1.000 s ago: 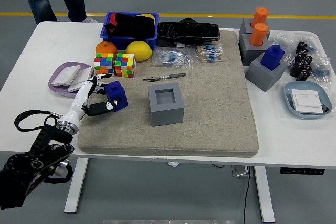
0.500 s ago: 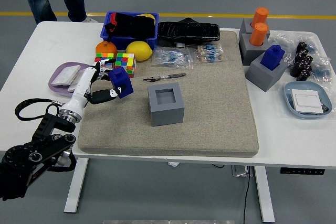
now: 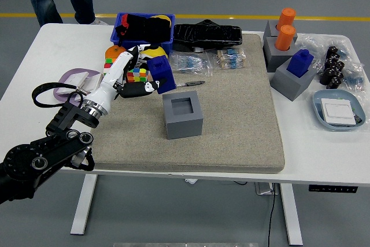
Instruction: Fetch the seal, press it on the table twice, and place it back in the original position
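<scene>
The left hand [image 3: 130,76] has its fingers [image 3: 137,88] curled around the blue seal [image 3: 161,74], gripping it from its left side. The seal is lifted clear of the grey mat [image 3: 231,114], tilted a little, and hangs just left of and beyond the grey holder [image 3: 182,114], whose square socket is open on top. The white forearm runs down and left from the hand to the black arm at the near left corner of the bench [image 3: 34,56].

Behind the hand lie the cubes [image 3: 136,75], partly hidden, with the orange [image 3: 113,50] and lemon [image 3: 151,52] beyond them and the blue bin [image 3: 144,30] further back. A pen [image 3: 191,84] lies on the mat just right of the seal. A lilac dish [image 3: 72,80] sits left of the forearm.

Half a second earlier the seal was held lower and further left, near the left edge of the mat; a second ago it was lower still, close to the mat surface. Since then the hand has carried it up and to the right, toward the holder, and the arm has reached further in over the bench. The holder and the other things have not moved.
</scene>
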